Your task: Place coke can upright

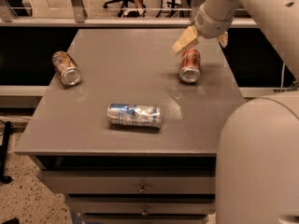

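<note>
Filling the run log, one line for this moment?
gripper: open, just above coke can | coke can: lying on side, table back-right | upright: not yet
</note>
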`<state>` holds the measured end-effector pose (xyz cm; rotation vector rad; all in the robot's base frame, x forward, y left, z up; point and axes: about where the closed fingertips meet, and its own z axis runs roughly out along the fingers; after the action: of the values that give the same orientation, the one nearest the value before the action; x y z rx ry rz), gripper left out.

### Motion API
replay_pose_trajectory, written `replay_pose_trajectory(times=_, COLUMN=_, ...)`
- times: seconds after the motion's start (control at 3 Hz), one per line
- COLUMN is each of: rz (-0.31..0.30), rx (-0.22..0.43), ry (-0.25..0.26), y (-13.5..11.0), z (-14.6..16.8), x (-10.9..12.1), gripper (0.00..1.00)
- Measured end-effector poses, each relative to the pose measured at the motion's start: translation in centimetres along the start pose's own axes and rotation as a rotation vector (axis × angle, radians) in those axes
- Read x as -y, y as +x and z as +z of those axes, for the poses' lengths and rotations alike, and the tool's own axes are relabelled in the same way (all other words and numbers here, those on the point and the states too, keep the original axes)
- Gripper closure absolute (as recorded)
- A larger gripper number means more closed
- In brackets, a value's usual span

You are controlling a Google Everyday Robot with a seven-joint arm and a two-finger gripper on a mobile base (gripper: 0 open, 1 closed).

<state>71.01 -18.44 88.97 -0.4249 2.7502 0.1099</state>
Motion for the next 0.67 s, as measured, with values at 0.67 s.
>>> replay_pose_trajectory(times=0.67, rz=0.14, rx=-0.126, ry=0.057, y=-0.4, z=4.0, x=-1.2, gripper=0.0)
